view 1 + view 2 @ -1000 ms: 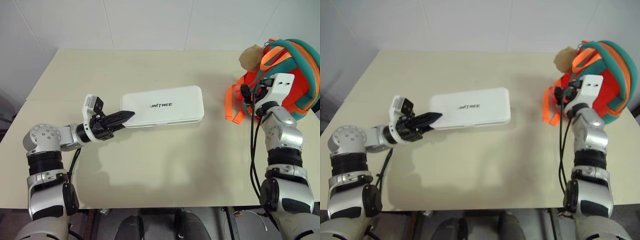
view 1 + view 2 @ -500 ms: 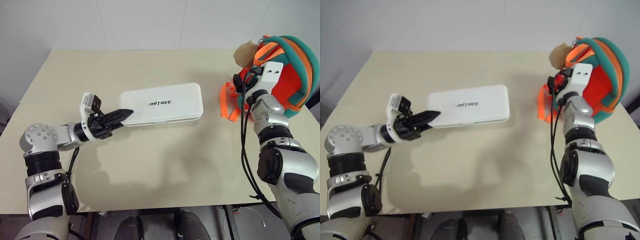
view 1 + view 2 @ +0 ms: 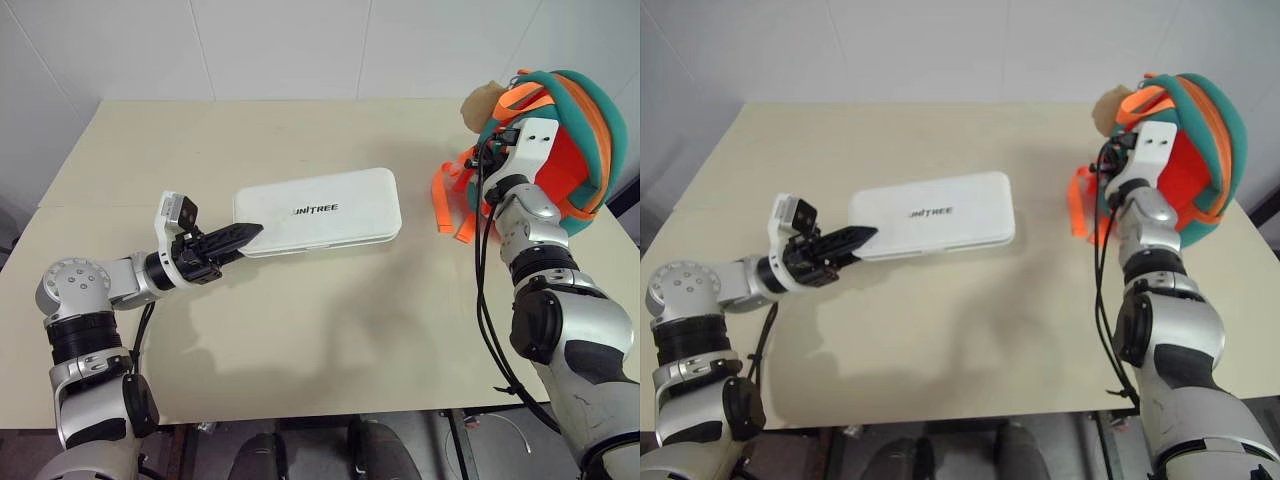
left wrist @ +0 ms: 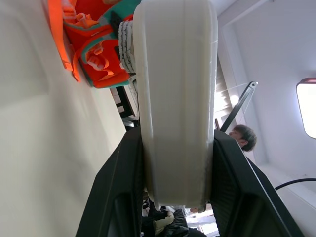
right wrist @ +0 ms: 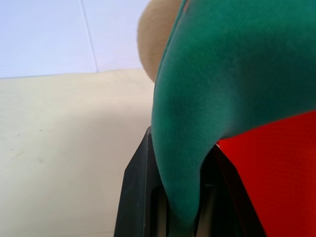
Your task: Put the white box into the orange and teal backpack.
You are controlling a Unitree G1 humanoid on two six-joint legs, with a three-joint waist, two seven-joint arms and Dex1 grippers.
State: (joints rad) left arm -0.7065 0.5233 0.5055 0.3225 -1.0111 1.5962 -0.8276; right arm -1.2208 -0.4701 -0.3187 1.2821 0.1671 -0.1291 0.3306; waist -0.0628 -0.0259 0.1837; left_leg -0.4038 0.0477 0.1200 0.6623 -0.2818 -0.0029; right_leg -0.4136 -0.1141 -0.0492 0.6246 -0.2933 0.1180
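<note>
"UNITREE" read on the box (image 3: 318, 210) (left claw (image 3: 243, 235) clamped its end); right claw (image 5: 180, 217) pinched the backpack (image 3: 575, 140) trim; cream table (image 3: 300, 330), white wall.

One box, one backpack, one table, two grippers

A single white box (image 3: 318, 210) hangs in the left gripper above the table's centre. One orange and teal backpack (image 3: 580, 140) sits at two o'clock, bearing one tan pom-pom (image 3: 482, 104). One beige table (image 3: 300, 340) carries the backpack. Two grippers: the left gripper (image 3: 245, 235) at nine o'clock, the right gripper (image 5: 177, 207) at two o'clock. One person (image 4: 244, 138) is in the background.
</note>
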